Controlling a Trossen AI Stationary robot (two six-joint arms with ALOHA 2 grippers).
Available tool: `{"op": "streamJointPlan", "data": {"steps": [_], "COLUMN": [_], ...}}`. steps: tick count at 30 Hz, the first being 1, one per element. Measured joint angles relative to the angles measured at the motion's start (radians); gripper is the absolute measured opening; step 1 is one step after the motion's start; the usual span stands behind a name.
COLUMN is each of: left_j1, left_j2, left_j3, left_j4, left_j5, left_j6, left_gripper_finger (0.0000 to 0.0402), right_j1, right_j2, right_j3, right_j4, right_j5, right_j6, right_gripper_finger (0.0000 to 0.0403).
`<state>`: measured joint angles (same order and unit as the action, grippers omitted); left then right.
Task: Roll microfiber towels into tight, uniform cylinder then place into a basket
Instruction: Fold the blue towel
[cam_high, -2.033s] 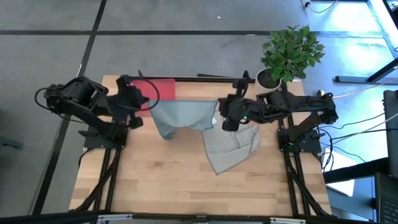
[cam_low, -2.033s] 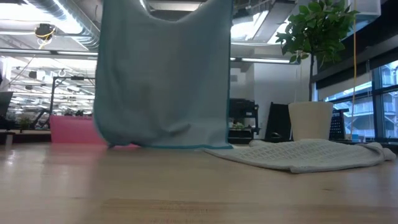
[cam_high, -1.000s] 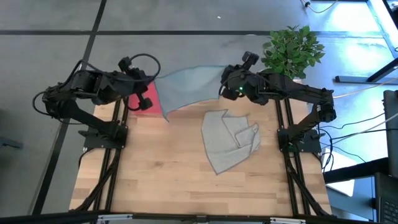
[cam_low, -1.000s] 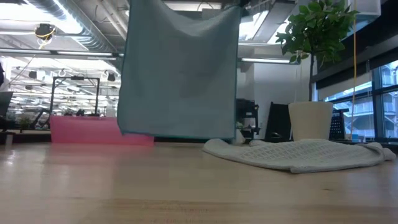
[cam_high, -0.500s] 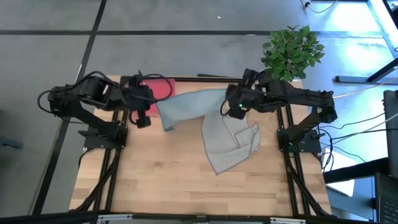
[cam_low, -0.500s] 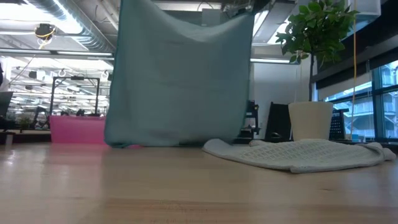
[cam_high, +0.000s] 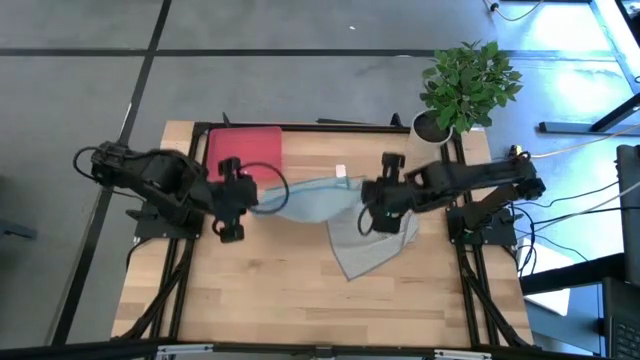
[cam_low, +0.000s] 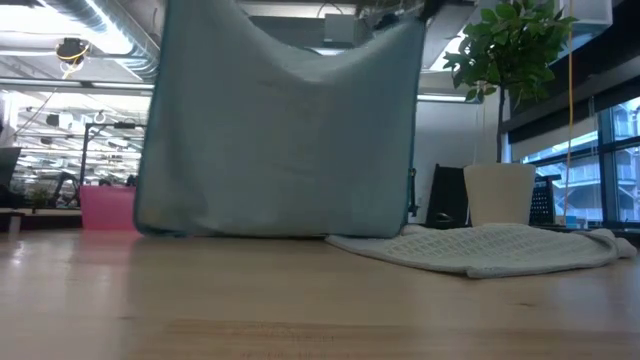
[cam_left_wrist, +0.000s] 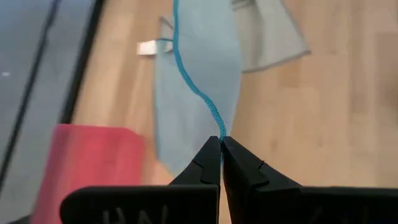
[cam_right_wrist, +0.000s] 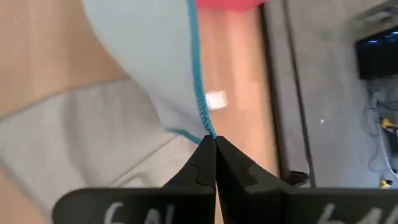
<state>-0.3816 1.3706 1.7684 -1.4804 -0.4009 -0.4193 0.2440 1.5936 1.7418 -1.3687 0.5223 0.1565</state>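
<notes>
The left pincer (cam_high: 243, 197) and right pincer (cam_high: 366, 205) are each clamped on a top corner of the pale blue-teal microfiber towel (cam_high: 305, 198), which hangs stretched between them. Both have come down and toward the bench's (cam_high: 260, 290) middle; earlier the towel was held higher, over the far edge. It now reaches the bench (ready to lay flat for rolling), partly over the crumpled light grey microfiber towel (cam_high: 375, 240). The shallow red plastic basket (cam_high: 243, 147) holds nothing.
</notes>
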Motion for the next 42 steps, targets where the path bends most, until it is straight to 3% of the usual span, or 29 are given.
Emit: {"op": "streamJointPlan", "data": {"steps": [5, 11, 26, 37, 42], "left_j1": [-0.092, -0.186, -0.407, -0.505, -0.535], "left_j2": [0.029, 0.051, 0.051, 0.051, 0.051], "left_j3": [-0.062, -0.189, -0.583, -0.766, -0.830], "left_j4": [0.002, 0.084, 0.501, 0.742, 0.873], "left_j5": [0.000, 0.003, 0.031, 0.034, 0.078], "left_j6": [-0.109, -0.219, -0.560, -0.802, -0.845], "left_gripper_finger": [0.0000, 0.0000, 0.0000, 0.0000, 0.0000], "right_j1": [0.058, 0.105, 0.200, 0.219, 0.224], "right_j2": [0.001, 0.000, 0.001, 0.001, 0.001], "right_j3": [-0.135, -0.262, -0.563, -0.721, -0.751], "right_j4": [0.055, 0.249, 0.676, 0.968, 0.980], "right_j5": [-0.028, -0.075, -0.153, -0.342, -0.369], "right_j6": [0.003, -0.007, 0.050, 0.107, 0.174], "right_gripper_finger": [0.0000, 0.0000, 0.0000, 0.0000, 0.0000]}}
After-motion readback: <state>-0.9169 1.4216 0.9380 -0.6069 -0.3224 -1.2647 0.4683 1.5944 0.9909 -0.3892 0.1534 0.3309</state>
